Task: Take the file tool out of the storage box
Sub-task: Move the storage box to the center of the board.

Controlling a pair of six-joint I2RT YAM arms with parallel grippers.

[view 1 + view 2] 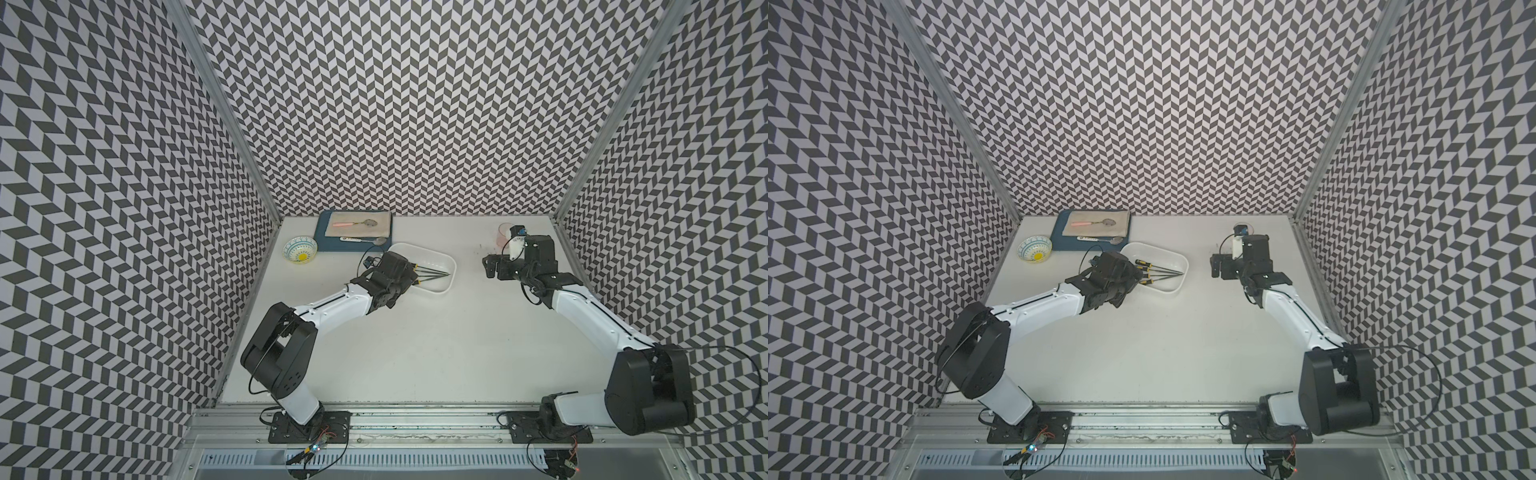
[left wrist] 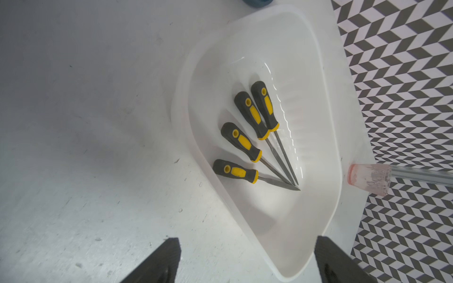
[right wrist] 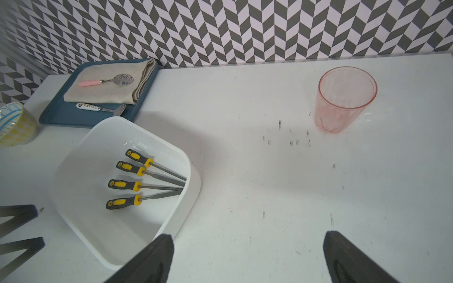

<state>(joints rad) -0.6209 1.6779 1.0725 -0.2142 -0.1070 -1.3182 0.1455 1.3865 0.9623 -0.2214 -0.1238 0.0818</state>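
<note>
Left gripper [image 2: 246,239] wide open, empty, seemingly above box [image 2: 294,49] edge; four files [image 2: 242,142] just ahead of it. Right gripper [image 3: 248,234] open, empty, box beside it.

Left arm [image 1: 332,301] and right arm [image 1: 582,309] both reach forward, jaws spread wide.
</note>
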